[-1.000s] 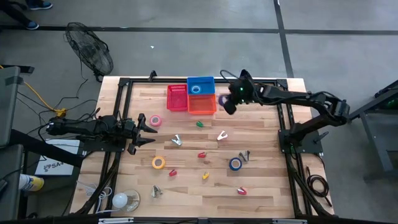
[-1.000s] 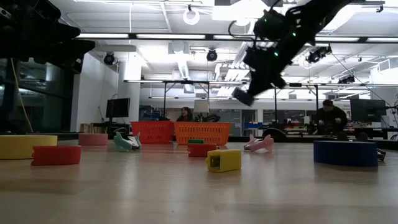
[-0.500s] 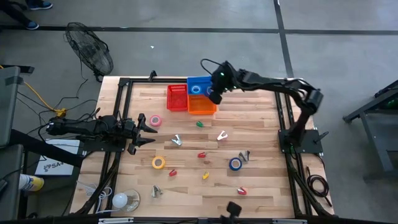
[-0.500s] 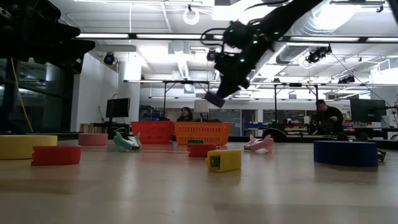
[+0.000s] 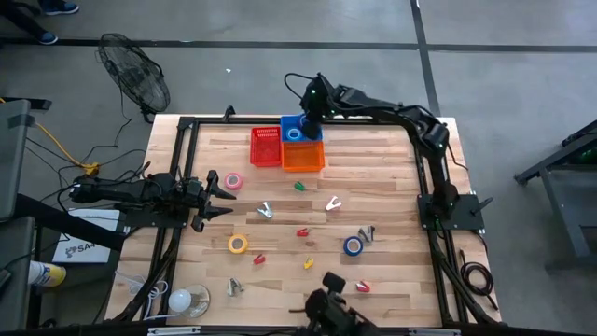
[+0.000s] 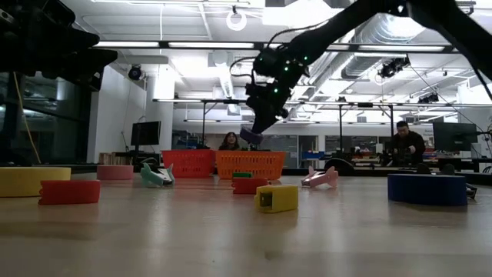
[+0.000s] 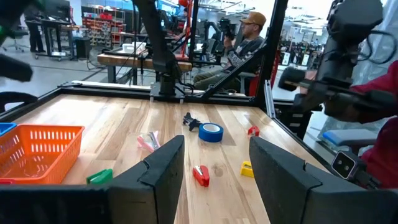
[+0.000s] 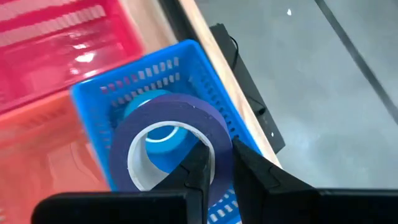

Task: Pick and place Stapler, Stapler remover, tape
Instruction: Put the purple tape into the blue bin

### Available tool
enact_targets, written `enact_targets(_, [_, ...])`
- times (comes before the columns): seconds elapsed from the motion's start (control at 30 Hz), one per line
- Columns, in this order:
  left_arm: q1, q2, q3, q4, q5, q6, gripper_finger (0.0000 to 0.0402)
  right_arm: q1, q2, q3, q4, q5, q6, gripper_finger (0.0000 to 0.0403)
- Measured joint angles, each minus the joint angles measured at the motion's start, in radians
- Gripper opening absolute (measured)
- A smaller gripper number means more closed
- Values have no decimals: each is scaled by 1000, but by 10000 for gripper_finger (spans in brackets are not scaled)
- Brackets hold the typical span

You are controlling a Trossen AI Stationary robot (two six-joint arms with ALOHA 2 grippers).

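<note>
My right gripper (image 5: 311, 107) hangs over the blue basket (image 5: 300, 122) at the table's far edge, shut on a purple tape roll (image 8: 134, 134). The low view shows the roll (image 6: 250, 136) up in the air above the baskets. A light-blue roll (image 8: 155, 102) lies inside the blue basket (image 8: 99, 93). My left gripper (image 5: 213, 196) waits open near the table's left edge, next to a pink tape roll (image 5: 233, 181). A yellow roll (image 5: 239, 245) and a blue roll (image 5: 353, 245) lie flat on the table. My right gripper pinches the purple roll's wall (image 8: 219, 140) between its two fingers, one finger (image 8: 198, 168) at the roll's hole and the other (image 8: 249, 168) outside. The fingers point down from above. The roll is lifted clear and hangs over the blue basket.
A red basket (image 5: 266, 147) and an orange basket (image 5: 301, 157) stand beside the blue one. A green piece (image 5: 299, 186), red (image 5: 302, 232) and yellow (image 5: 308, 264) pieces and staple removers (image 5: 265, 212) lie scattered mid-table. A dark object (image 5: 326, 308) shows at the near edge.
My right gripper has carried the purple roll from the right of the baskets toward the table's left and far edge, ending over the blue basket. A dark object has come into the high view at the near edge.
</note>
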Motion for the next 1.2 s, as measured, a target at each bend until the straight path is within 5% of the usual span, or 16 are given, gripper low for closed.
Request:
enact_targets(0.23, [0,0,0,0,0,0,179,-30,54,26,-13,-6,170,40])
enact_targets(1.2, [0,0,0,0,0,0,179,-26,84,21,-118,-34,143,68])
